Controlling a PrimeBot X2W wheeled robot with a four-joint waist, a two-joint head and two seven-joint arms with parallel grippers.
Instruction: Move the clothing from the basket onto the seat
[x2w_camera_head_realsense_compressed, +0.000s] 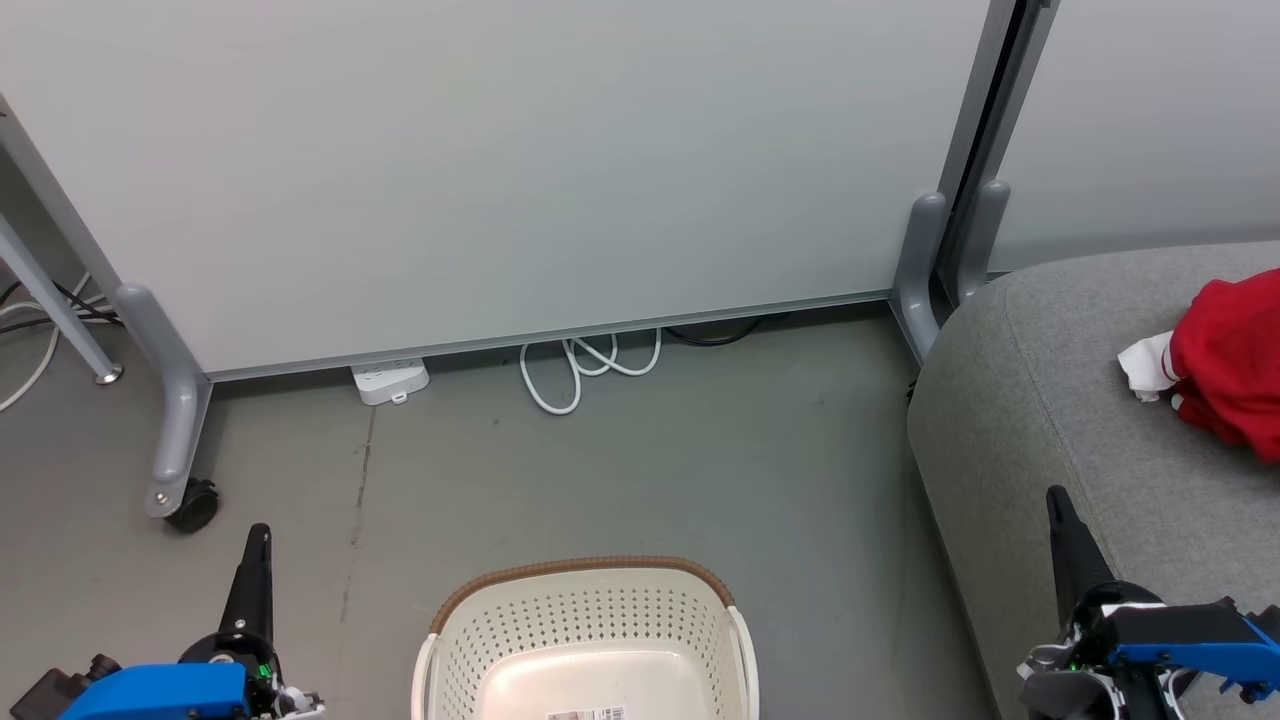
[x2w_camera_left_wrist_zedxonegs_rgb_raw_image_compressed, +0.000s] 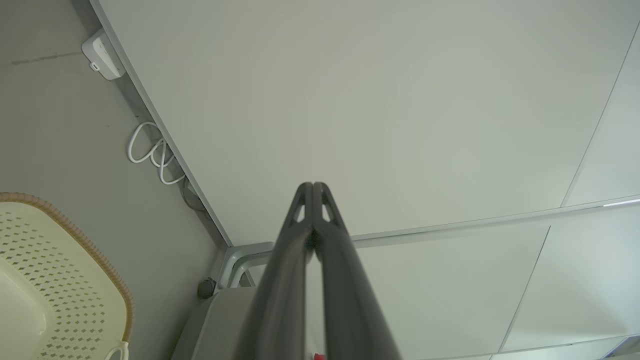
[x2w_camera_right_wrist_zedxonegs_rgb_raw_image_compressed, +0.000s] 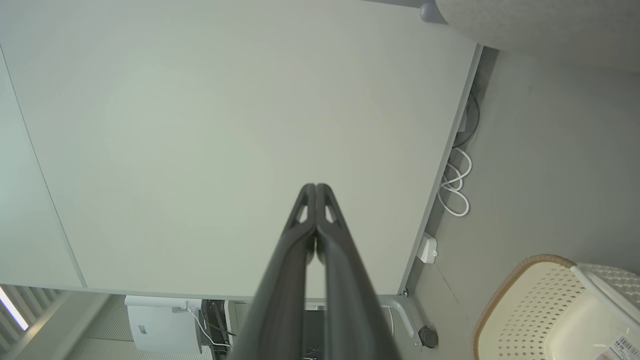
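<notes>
1. Grey floor (x2w_camera_head_realsense_compressed: 640, 470), pale partition (x2w_camera_head_realsense_compressed: 500, 160) behind
2. Basket (x2w_camera_head_realsense_compressed: 590, 620): on floor between left gripper (x2w_camera_head_realsense_compressed: 260, 535) and right gripper (x2w_camera_head_realsense_compressed: 1055, 500), both with fingers pressed together, holding nothing
3. Clothing (x2w_camera_head_realsense_compressed: 1230, 360): red, on seat (x2w_camera_head_realsense_compressed: 1040, 400), beyond right gripper, apart

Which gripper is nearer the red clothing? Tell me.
Right. The right gripper is by the seat, near the clothing; the left gripper is to the left of the basket.
</notes>
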